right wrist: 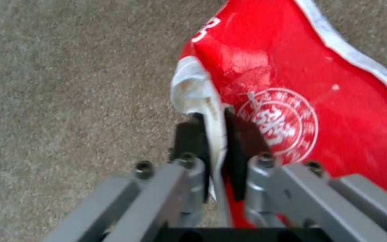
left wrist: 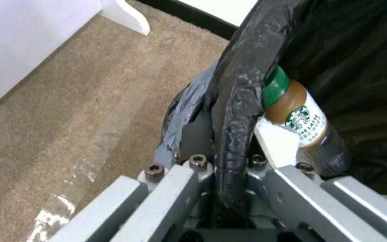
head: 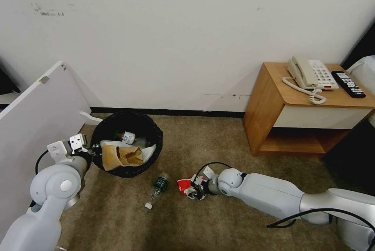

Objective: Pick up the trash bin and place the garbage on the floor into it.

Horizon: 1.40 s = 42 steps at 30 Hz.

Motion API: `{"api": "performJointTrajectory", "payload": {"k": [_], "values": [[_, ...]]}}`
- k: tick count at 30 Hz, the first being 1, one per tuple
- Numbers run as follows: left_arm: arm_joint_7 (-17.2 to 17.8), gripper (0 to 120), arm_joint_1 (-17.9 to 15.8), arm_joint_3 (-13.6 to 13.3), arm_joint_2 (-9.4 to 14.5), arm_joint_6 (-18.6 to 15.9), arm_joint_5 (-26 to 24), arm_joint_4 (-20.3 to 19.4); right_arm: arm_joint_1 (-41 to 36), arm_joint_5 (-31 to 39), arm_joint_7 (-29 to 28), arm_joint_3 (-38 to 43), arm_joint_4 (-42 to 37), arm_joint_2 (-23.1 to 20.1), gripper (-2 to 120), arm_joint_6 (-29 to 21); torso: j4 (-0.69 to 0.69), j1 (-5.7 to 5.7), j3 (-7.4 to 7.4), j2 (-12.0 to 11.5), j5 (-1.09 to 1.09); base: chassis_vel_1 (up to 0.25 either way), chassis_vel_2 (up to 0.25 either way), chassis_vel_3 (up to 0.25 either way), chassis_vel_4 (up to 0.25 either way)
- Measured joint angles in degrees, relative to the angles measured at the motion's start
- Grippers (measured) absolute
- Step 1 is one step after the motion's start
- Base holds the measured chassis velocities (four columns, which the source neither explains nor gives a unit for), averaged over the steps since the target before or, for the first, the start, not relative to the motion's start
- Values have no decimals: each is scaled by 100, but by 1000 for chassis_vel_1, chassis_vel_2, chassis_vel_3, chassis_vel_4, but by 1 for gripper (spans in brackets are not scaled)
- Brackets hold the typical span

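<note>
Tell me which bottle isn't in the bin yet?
The clear bottle with the green label, lying on its side on the carpet in front of the trash bin. The brown coffee bottle is already inside.

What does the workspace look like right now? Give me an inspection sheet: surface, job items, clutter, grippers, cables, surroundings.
Surface: beige carpet floor, no spills seen.
Trash bin: on the floor near the wall, black liner over its rim; holds a brown paper bag, a coffee bottle and white litter.
Garbage outside the bin: clear green-labelled bottle lying on the carpet; red-and-white crushed cup.
Clutter: nothing seen.
Left gripper: shut on the bin's rim.
Right gripper: low at the carpet, shut on the red cup's edge.
Cables: black cable looped at the right wrist.
Surroundings: wooden nightstand with phone and remote; white panel on the robot's left.
</note>
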State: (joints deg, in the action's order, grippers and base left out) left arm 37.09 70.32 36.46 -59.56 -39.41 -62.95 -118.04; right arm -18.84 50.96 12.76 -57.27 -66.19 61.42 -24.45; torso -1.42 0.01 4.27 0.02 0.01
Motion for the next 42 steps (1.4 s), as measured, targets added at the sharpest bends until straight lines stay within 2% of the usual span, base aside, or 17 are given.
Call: {"api": "performJointTrajectory", "payload": {"k": [1, 2, 10, 22, 29, 42], "values": [[2, 1, 6, 1, 0, 0, -2, -4, 0, 22, -16, 0, -2, -4, 2, 0, 0, 0, 0, 0, 0, 0, 0, 0, 0], [4, 0, 15, 1, 1, 1, -3, -9, 2, 33, -26, 3, -6, -8, 0, 1, 0, 0, 0, 0, 0, 0, 0, 0, 0], [4, 1, 66, -30, 1, 0, -29, -55, 21, 118, -192, 102, -153, -139, 0, 37, -2, 0, 0, -1, -1, 0, 0, 0, 0], [-19, 1, 249, -147, -12, -5, -25, -151, -37, 239, -534, 682, -1298, -926, 0, 58, -1, 0, -1, -2, -1, 0, 0, 0, 0], [66, 1, 308, -183, 65, -28, -177, -372, -199, 287, -705, 1365, -2152, -1538, 0, 86, -1, 0, -1, -2, -1, 0, 0, 0, 0], [323, 0, 385, -206, 137, -90, -574, -521, -45, 471, -1076, 1816, -3350, -2096, 0, 226, 0, 0, -1, -2, 0, 0, 0, 0, 0]]}}
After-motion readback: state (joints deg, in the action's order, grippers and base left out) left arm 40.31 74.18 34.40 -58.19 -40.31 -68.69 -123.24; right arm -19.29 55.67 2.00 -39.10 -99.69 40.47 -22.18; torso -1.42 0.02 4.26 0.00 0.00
